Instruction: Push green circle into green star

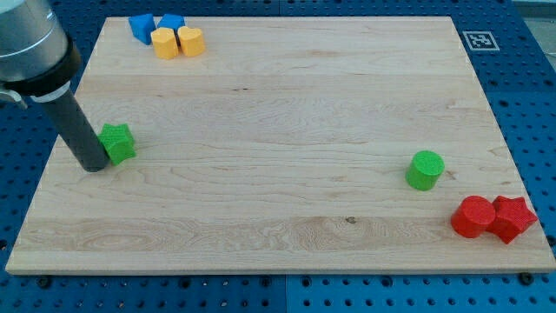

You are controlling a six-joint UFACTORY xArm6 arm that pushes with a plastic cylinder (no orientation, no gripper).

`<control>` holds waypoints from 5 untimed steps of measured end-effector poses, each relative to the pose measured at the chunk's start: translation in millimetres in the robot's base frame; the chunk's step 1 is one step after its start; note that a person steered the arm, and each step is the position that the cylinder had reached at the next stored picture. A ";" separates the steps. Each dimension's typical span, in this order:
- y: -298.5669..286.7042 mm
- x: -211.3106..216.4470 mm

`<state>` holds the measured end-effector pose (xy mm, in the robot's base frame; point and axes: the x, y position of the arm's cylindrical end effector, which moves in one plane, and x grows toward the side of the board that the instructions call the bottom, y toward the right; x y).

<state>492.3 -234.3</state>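
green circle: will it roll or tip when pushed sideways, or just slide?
The green circle stands on its flat end on the board, squat and wide, so it will probably slide rather than tip or roll. Its round wall may let it slip off my tip unless contact is centred. It looks small and rigid, likely light. My tip now sits beside the green star, far away.

Looks like a robotics lab bench. Pale wooden board (278, 130) laid on a blue perforated mounting plate (521, 87) with regular holes. Printed black-and-white fiducial marker (477, 40) at the board's top right corner. Grey robot arm (30, 43) at the view's left.
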 end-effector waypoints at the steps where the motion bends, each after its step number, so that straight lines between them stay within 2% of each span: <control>1: 17.9 10.7; 2: 64.5 40.7; 5: 259.5 50.3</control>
<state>542.6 25.2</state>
